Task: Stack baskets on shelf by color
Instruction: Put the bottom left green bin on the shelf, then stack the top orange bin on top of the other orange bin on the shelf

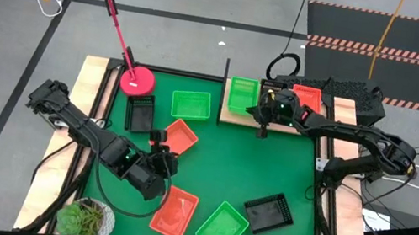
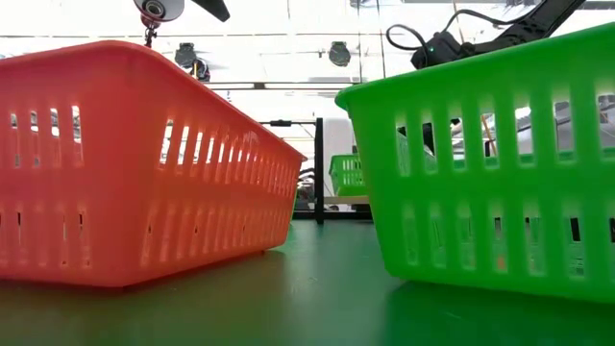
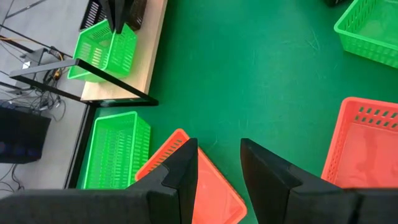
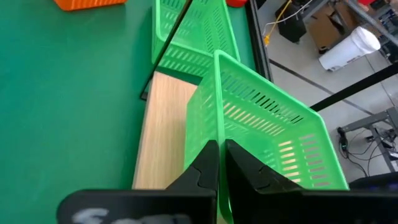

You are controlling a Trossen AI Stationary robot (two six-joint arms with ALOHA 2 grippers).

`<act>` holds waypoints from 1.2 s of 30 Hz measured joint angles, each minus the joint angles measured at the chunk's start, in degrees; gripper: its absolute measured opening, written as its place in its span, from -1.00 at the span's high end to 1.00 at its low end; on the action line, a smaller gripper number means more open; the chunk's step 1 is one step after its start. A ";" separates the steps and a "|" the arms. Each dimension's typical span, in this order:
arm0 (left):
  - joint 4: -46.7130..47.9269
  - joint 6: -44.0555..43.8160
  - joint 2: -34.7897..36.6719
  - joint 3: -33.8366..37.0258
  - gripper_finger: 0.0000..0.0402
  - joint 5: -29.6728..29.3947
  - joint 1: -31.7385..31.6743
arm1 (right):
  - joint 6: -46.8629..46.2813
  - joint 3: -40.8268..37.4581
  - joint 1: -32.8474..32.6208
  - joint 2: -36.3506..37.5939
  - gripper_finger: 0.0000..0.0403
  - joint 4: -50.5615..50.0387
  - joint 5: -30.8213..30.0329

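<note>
Right wrist view: right gripper (image 4: 221,163) pinches green basket (image 4: 267,124) wall over shelf (image 4: 163,130).

The tabletop (image 1: 227,167) is covered by a green mat. At its far edge lies the wooden shelf (image 1: 231,117), carrying a green basket (image 1: 242,94) and an orange-red basket (image 1: 308,96). On the mat lie green baskets (image 1: 191,104) (image 1: 222,228), orange-red baskets (image 1: 180,136) (image 1: 175,212), black baskets (image 1: 140,113) (image 1: 269,212), a red lamp base (image 1: 137,80) near the far left corner and a potted plant (image 1: 85,220) at the near left corner.
</note>
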State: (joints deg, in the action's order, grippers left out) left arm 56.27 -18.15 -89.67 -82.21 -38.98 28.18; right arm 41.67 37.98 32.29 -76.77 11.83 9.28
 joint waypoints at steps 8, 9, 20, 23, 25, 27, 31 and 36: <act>0.00 -0.02 0.00 0.00 0.39 0.02 0.00 | -0.24 0.02 0.60 -0.04 0.96 -0.70 -0.04; 0.00 -0.02 0.00 0.00 0.39 0.02 0.00 | -0.24 0.02 0.67 -0.04 0.94 -0.91 -0.04; -0.02 -0.04 0.00 0.00 0.39 0.04 0.00 | -0.44 0.02 1.07 -0.07 0.85 -0.96 -0.01; -0.10 -0.03 0.00 0.00 0.39 0.04 0.00 | -0.44 0.02 1.07 -0.07 0.85 -0.96 1.41; -0.55 0.04 0.00 0.00 0.39 0.04 0.00 | -0.44 0.02 1.07 -0.07 0.85 -0.94 1.52; -0.93 0.28 0.00 0.00 0.39 0.07 0.00 | -0.45 0.02 1.05 -0.07 0.85 -0.96 1.51; -0.99 0.46 0.00 0.00 0.39 0.11 0.00 | -0.39 0.02 1.05 -0.07 0.85 -0.96 1.53; -0.99 0.96 0.00 0.00 0.39 0.11 0.00 | -0.20 0.02 1.05 -0.07 0.85 -0.94 1.53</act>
State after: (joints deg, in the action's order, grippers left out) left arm 55.29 -17.19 -89.67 -82.21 -38.87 28.18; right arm 41.47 38.00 33.34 -76.84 10.90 10.81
